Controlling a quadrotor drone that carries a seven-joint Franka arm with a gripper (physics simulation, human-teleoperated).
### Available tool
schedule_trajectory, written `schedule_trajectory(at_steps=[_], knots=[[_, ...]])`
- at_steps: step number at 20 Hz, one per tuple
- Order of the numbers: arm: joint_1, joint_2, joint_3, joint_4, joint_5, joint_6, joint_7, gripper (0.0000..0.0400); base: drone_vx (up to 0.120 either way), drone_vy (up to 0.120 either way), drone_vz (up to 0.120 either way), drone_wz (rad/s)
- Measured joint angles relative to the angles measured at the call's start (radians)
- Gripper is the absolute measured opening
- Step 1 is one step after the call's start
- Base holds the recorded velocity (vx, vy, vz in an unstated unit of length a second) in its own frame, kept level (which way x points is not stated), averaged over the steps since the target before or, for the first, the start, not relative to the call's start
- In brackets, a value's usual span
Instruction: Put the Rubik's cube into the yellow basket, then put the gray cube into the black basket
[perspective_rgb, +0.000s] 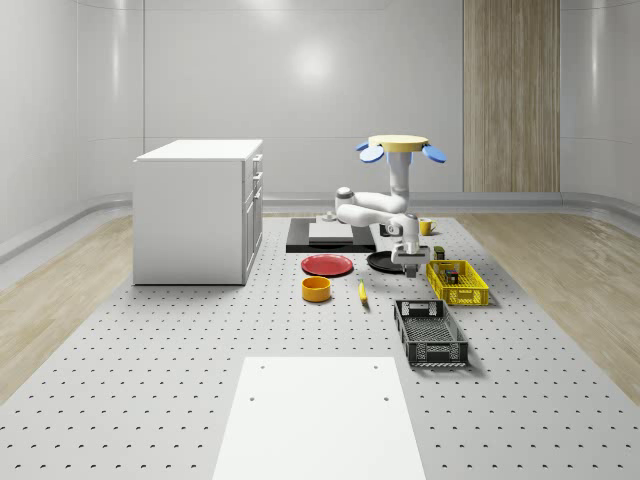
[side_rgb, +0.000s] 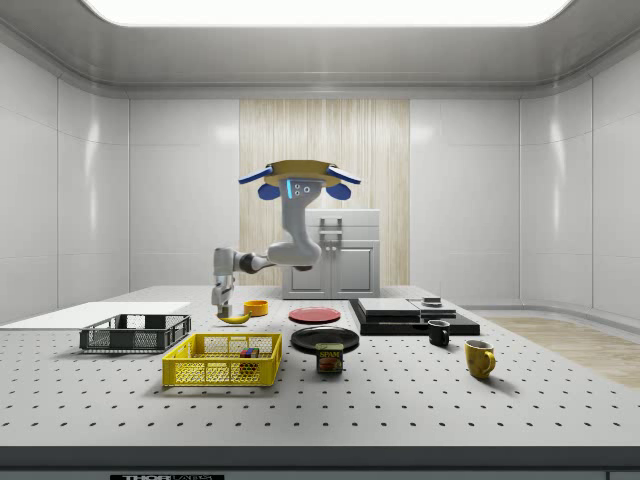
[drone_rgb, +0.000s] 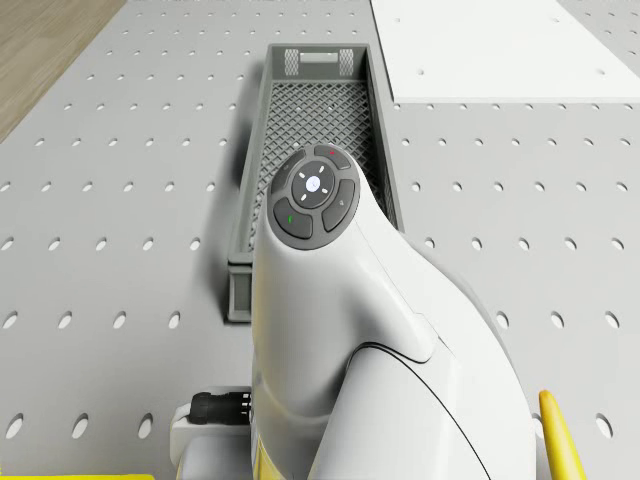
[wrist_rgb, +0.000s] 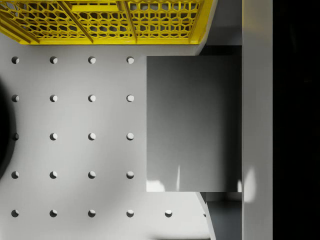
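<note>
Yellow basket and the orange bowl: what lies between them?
In the whole-scene view, a banana lies between them; the jaws hang nearer the yellow basket.

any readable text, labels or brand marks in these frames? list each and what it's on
"SPAM": on the small can standing on the table beside the yellow basket in the side view. The print is small, so this reading is tentative.
Strip of lettering on the table's front edge at the bottom of the side view: it reads "THORLABS".
Button pad on the arm in the drone view: small marks, no letters readable.
Nothing else carries readable text.
</note>
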Motion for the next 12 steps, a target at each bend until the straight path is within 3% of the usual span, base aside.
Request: schedule_trajectory(at_steps=[12], knots=[[-0.001,-0.007,0.001,0.000,0.003,0.006,0.001,0.0250,0.120,0.000,0.000,0.000]])
